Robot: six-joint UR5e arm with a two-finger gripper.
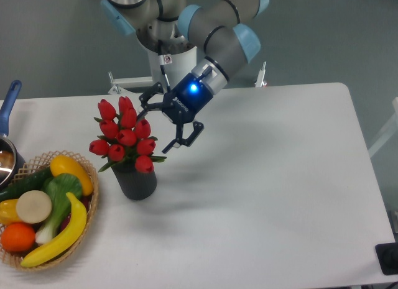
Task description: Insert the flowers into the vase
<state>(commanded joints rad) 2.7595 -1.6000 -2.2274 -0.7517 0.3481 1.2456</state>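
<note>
The bunch of red tulip flowers with green leaves stands in the dark grey round vase. The vase sits on the white table, just beside the woven wicker basket of fruit and vegetables, which is at nine o'clock from it. The red buds puff out above the mouth of the vase and hide it. The stems go down inside, so I think the flowers are in.

The robot's gripper, dark with a blue light on its wrist, is at about two o'clock from the flowers. Its jaws are spread apart and hold nothing. One dark finger is up near the top buds and the other hangs lower, close to the leaves on the right side of the bunch. I cannot tell if either finger touches a leaf.

So the step in hand looks like letting go and getting clear. To do it well, I think the gripper should keep its jaws wide and move off toward two o'clock, up and away from the bunch. It should go slowly. If a finger catches a leaf or a bud, it could tug the bunch out or tip the vase over. The bunch leans a little toward ten o'clock, so a small knock may be enough. The gripper should not swing toward the basket side, because that way crosses over the buds.
</note>
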